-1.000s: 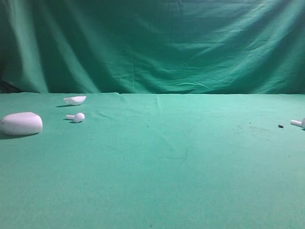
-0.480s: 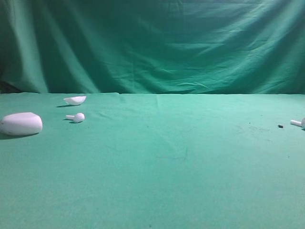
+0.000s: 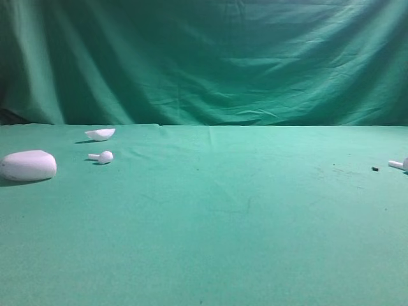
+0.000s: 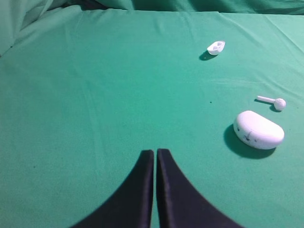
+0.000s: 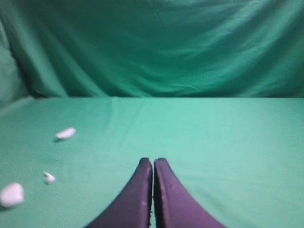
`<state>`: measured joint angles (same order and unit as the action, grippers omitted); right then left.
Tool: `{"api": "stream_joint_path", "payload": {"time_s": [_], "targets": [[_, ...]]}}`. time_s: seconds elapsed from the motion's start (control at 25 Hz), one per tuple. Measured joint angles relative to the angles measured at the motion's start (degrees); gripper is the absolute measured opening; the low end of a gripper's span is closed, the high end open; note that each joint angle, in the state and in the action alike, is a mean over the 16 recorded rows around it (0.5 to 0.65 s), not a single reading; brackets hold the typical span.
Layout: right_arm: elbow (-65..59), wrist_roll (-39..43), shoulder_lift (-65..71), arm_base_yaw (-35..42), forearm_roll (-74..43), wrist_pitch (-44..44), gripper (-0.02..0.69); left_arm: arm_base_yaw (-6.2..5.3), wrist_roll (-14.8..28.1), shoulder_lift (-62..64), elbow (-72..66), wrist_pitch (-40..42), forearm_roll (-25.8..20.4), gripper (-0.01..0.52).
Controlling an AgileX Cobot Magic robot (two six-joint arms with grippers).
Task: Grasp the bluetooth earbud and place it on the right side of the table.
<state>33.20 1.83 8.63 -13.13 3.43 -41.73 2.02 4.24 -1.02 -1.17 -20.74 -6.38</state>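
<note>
Exterior high view: bluetooth earbud (image 3: 399,164) is lying at the surface's (image 3: 217,217) right edge, well apart from the white case (image 3: 28,165). Right claw (image 5: 153,164), just pinched shut, is holding nothing; placement is looking complete.

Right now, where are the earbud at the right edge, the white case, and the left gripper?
bluetooth earbud (image 3: 398,164), exterior high view, on its stem.
white case (image 4: 259,129), left wrist view, top of shell.
left gripper (image 4: 156,154), left wrist view, between closed fingertips.

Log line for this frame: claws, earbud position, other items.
left claw shut, empty | right claw shut, empty | bluetooth earbud lying at table right edge | second earbud, case, lid left
</note>
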Motion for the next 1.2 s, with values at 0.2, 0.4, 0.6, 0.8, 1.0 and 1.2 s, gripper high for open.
{"api": "stream_joint_path", "payload": {"time_s": [0.2, 0.4, 0.6, 0.8, 1.0, 1.2], "targets": [[-9.5, -0.1, -3.2, 2.4, -3.4, 7.2, 0.0, 0.0, 0.0, 0.0, 0.0, 0.0, 0.0, 0.0], [-21.3, -0.1, -6.4, 5.3, -5.4, 16.1, 0.0, 0.0, 0.0, 0.0, 0.0, 0.0, 0.0, 0.0], [-30.1, 0.0, -8.8, 7.5, -5.2, 22.4, 0.0, 0.0, 0.0, 0.0, 0.0, 0.0, 0.0, 0.0], [-34.2, 0.1, -9.1, 8.1, -4.4, 23.0, 0.0, 0.0, 0.0, 0.0, 0.0, 0.0, 0.0, 0.0], [-34.7, 0.2, -9.1, 8.2, -3.9, 20.8, 0.0, 0.0, 0.0, 0.0, 0.0, 0.0, 0.0, 0.0], [-34.8, 0.2, -9.1, 8.2, -3.8, 19.2, 0.0, 0.0, 0.0, 0.0, 0.0, 0.0, 0.0, 0.0]]}}
